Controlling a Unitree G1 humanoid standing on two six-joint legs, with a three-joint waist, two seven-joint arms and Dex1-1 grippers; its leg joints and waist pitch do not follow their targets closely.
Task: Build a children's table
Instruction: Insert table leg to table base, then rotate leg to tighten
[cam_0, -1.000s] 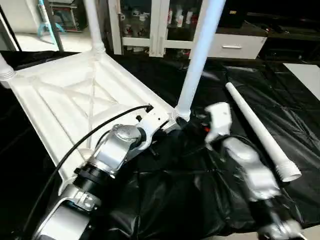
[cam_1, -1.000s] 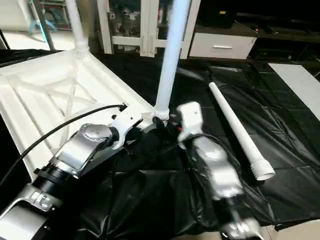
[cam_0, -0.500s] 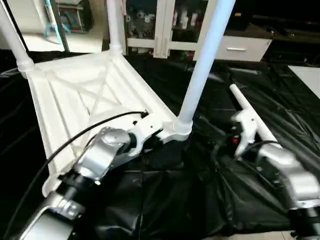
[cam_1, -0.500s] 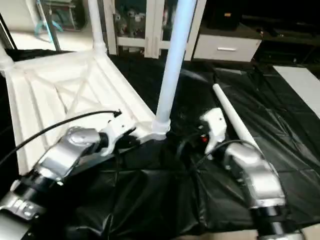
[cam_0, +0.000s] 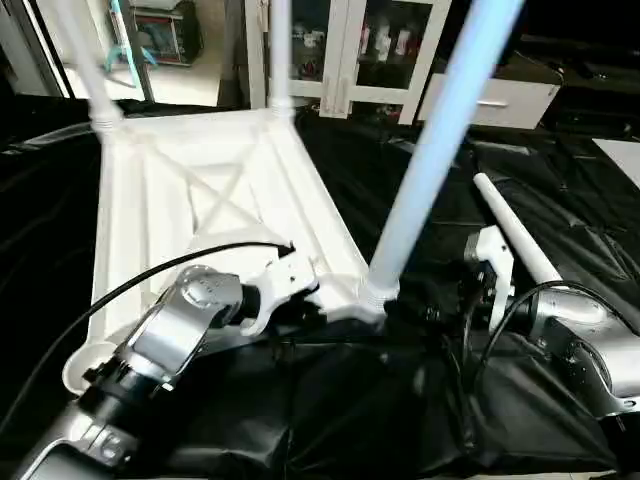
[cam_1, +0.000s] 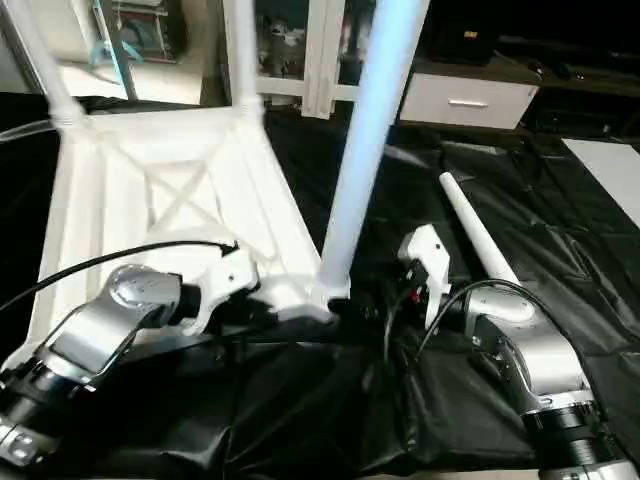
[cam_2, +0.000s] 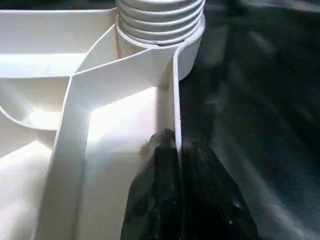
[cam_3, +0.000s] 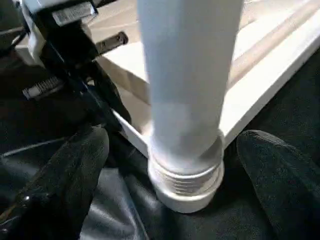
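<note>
With my left gripper (cam_2: 177, 150) pinched on the rim of the upturned table top (cam_0: 190, 190), I swing it round while my right gripper (cam_3: 172, 185), spread wide around the near leg (cam_0: 440, 150), should close squarely before turning; 1 leg (cam_0: 515, 230) lies loose.

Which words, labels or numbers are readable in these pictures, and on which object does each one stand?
No text can be read here.
A small white label sits on the left gripper, seen from the right wrist view; its print is too blurred to read.
The table top and its legs carry no visible marking.
</note>
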